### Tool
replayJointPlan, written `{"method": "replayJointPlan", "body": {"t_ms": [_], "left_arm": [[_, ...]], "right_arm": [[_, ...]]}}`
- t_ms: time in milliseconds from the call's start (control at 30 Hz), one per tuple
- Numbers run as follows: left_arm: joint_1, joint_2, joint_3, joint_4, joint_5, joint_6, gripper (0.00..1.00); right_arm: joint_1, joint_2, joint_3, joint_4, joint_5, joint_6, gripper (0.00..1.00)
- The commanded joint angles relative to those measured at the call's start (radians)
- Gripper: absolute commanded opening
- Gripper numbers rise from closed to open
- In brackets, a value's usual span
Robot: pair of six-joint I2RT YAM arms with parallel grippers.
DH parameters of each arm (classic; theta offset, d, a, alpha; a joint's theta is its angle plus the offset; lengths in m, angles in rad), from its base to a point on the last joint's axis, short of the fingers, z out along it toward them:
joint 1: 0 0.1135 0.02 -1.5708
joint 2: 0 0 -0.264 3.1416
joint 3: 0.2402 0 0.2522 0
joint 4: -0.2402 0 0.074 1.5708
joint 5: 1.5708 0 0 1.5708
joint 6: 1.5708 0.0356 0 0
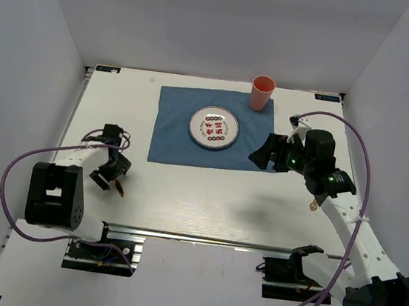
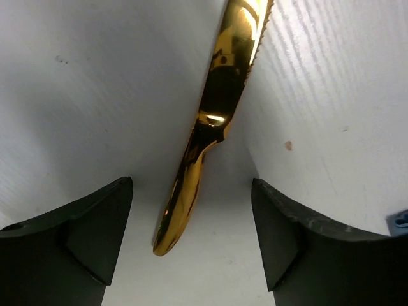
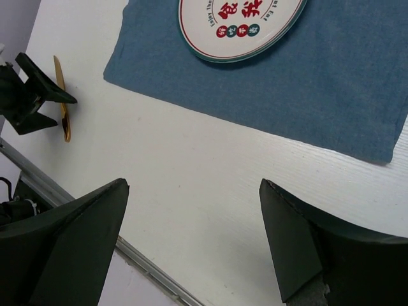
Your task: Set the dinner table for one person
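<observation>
A gold knife point(image 2: 210, 121) lies flat on the white dinner table point(image 1: 206, 198), at its left side point(image 1: 117, 186). My left gripper point(image 1: 106, 174) is open just above it, its fingers either side of the handle end, not touching. A white plate point(image 1: 214, 127) with red and green print sits on a blue cloth point(image 1: 173, 130); a pink cup point(image 1: 262, 93) stands at the cloth's far right corner. My right gripper point(image 1: 262, 154) is open and empty, held above the cloth's right edge. The right wrist view shows the plate point(image 3: 242, 25), the cloth point(image 3: 331, 95) and the knife point(image 3: 62, 102).
A metal rail point(image 1: 201, 238) runs along the table's front edge and also shows in the right wrist view point(image 3: 38, 178). White walls enclose the table on the left, back and right. The left arm's purple cable point(image 1: 16, 167) loops over the table's left side.
</observation>
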Motion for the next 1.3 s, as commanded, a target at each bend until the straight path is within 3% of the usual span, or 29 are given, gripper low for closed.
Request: {"method": "replayJointPlan", "body": {"t_ms": [0, 133, 167, 367, 600, 967, 1067, 1133, 1267], "left_arm": [[0.012, 0.039, -0.074, 0.073, 0.033, 0.002, 0.84], [0.032, 0.044, -0.133, 0.136, 0.055, 0.003, 0.53], [0.042, 0.039, -0.133, 0.136, 0.064, 0.003, 0.36], [0.064, -0.029, -0.174, 0.17, 0.082, 0.006, 0.0], [0.073, -0.024, -0.165, 0.19, 0.133, 0.051, 0.0], [0.048, -0.279, 0.004, 0.121, 0.153, 0.167, 0.0], [0.039, -0.256, 0.06, 0.171, 0.278, 0.245, 0.0], [0.019, -0.217, 0.094, 0.218, 0.439, 0.279, 0.0], [-0.079, -0.081, 0.244, 0.262, 0.535, 0.264, 0.0]], "right_arm": [[0.015, -0.029, 0.036, 0.036, 0.022, 0.008, 0.89], [0.02, -0.046, 0.053, 0.024, 0.028, 0.008, 0.89], [0.021, -0.049, 0.063, 0.014, 0.031, 0.009, 0.89], [0.028, -0.077, 0.106, -0.009, 0.043, 0.009, 0.89], [0.028, -0.091, 0.11, -0.018, 0.043, 0.02, 0.89], [0.028, -0.072, 0.1, 0.002, 0.034, 0.029, 0.89], [0.028, -0.053, 0.099, 0.014, 0.036, 0.035, 0.89], [0.026, -0.042, 0.105, 0.022, 0.045, 0.04, 0.89], [0.024, -0.008, 0.149, 0.013, 0.079, 0.052, 0.89]]}}
